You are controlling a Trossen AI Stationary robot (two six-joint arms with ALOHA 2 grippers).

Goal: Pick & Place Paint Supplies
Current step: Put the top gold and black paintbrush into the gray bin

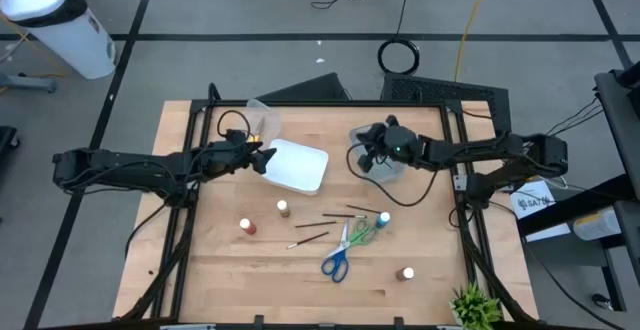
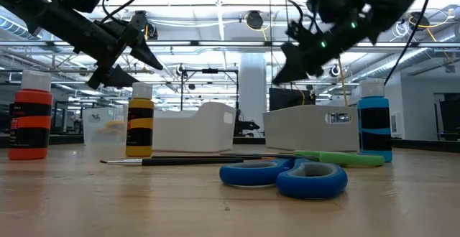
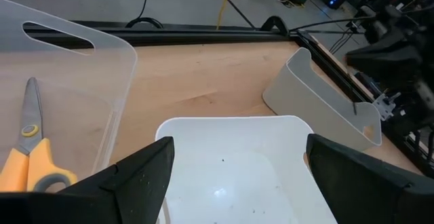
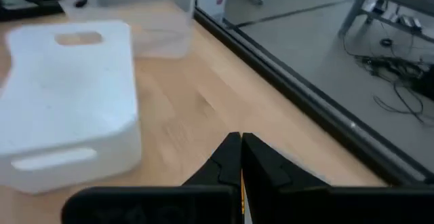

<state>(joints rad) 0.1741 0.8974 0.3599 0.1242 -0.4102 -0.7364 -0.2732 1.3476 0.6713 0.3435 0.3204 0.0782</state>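
Observation:
Paint bottles stand on the table: a red one, a yellow one, a blue one and an orange one. Thin dark paintbrushes lie flat between them, beside the green-handled scissors and the blue-handled scissors. Yellow-handled scissors lie in a clear bin. My left gripper hovers open over the white bin. My right gripper is shut, raised above a grey bin. My right gripper shows a thin yellow sliver in the slit between its shut fingers; I cannot tell whether that is a held thing.
The white bin sits mid-table toward the far side, with a clear bin on its left and a grey bin on its right. Dark rails run along the table's edges. Bare wood lies near the front edge, around the bottles. A green plant stands at the near right corner.

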